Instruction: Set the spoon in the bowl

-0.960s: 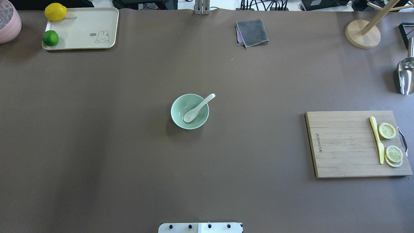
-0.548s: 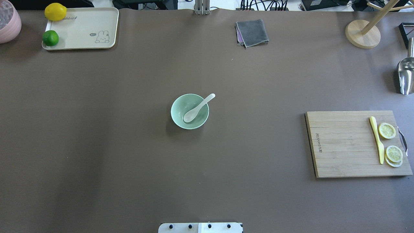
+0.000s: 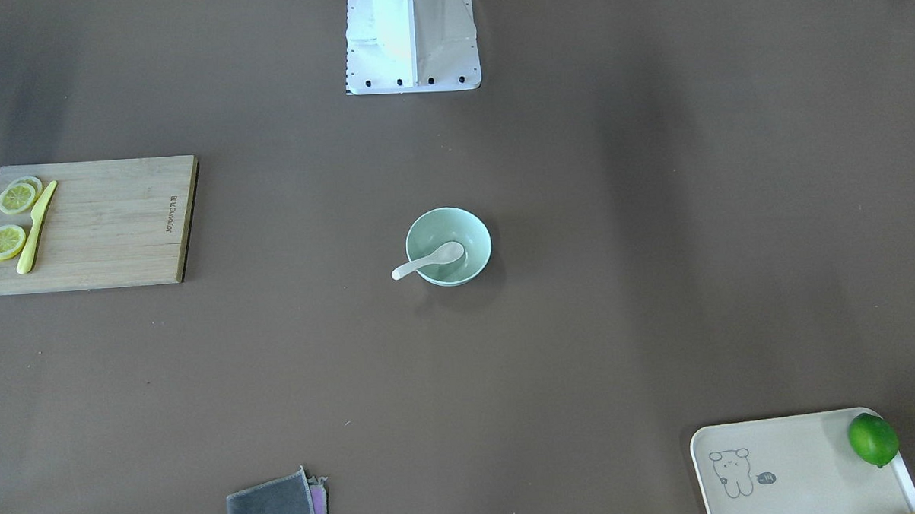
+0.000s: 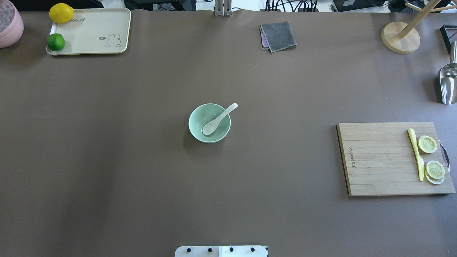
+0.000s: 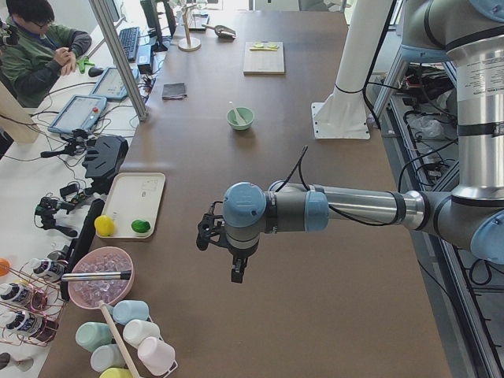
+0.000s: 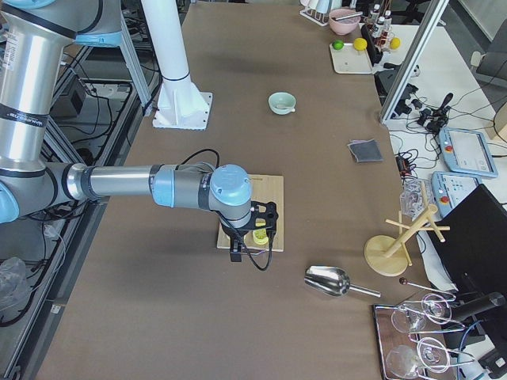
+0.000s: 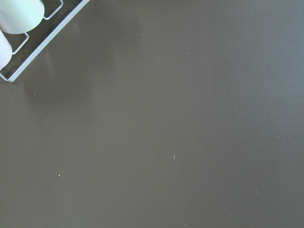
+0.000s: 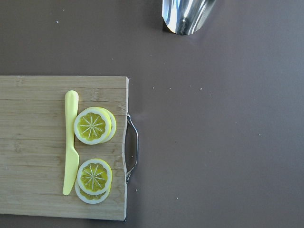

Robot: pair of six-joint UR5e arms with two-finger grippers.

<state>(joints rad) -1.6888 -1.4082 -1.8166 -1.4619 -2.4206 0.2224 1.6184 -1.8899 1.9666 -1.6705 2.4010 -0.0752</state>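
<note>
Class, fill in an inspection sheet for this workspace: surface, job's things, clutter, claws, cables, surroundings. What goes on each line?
Surface: brown table covering, flat.
Job's things: small white ceramic-style soup spoon lies with its scoop in the round pale mint-green bowl, handle over the rim.
Clutter: wooden cutting board with yellow plastic knife and lemon slices; cream tray with whole lemon and green lime; folded grey cloth; shiny metal scoop.
Claws: left claw and right claw both far from the bowl; open or shut cannot be told.
Cables: black cable looping along the left arm.
Surroundings: seated operator at a side desk.
</note>
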